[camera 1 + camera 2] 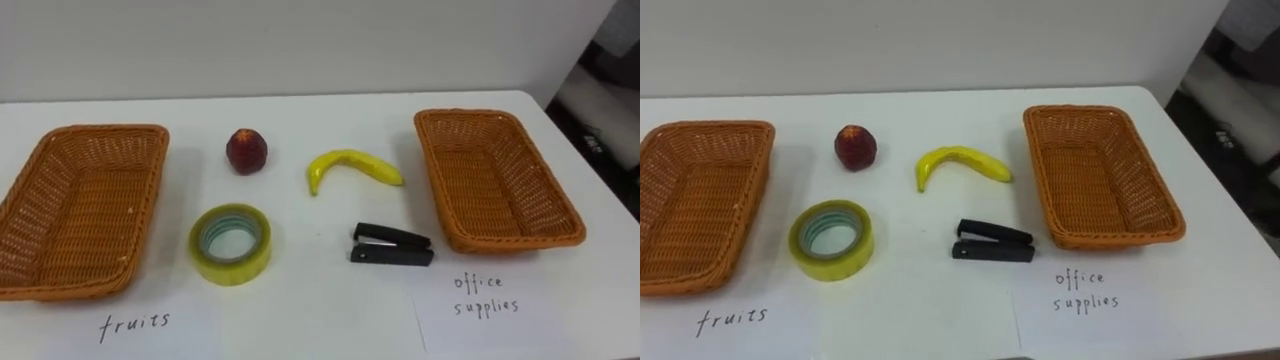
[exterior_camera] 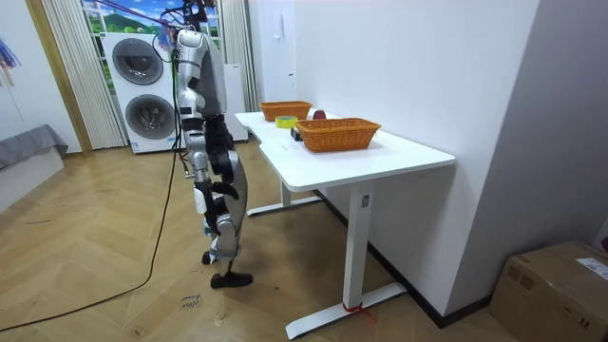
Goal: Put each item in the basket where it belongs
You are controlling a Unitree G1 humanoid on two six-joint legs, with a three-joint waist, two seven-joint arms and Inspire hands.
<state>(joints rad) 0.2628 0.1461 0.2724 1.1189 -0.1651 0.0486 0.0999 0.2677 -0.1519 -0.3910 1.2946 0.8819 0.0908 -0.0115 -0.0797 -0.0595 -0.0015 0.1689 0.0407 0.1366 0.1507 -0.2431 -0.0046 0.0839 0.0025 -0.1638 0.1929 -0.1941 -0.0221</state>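
white table (image 1: 300, 305) against a pale wall; at its far left lies the left basket (image 1: 100, 129), brown wicker, long side running near to far, nothing inside; on the table just near of it a handwritten note, the fruits label (image 1: 135, 323).

right of that basket and apart from it, the tape roll (image 1: 231, 245), yellowish and lying flat with its hole up; farther back, nearly in line with it, the dark red fruit (image 1: 246, 151), round, standing alone on the table; i cannot tell what kind it is.

to the right again, the banana (image 1: 352, 167), yellow, lying on its side with the curve arching toward the far edge; near of it and a little right, the stapler (image 1: 391, 246), black, lying closed, its length running left to right.

next comes the right basket (image 1: 470, 113), same wicker, also with nothing in it, its near end turned slightly to the right; close by its near left corner is the stapler, not touching; near of this basket a paper sheet, the office supplies label (image 1: 486, 295). all four loose things lie on the table between the two baskets, none touching another.

in the room view the robot stands upright on the wood floor at the table's long side, two stacked washing machines (image 2: 142, 90) behind it; its right hand (image 2: 201, 171) hangs low by the hip, too small to tell whether the fingers are apart or together; of the left hand i cannot tell either.
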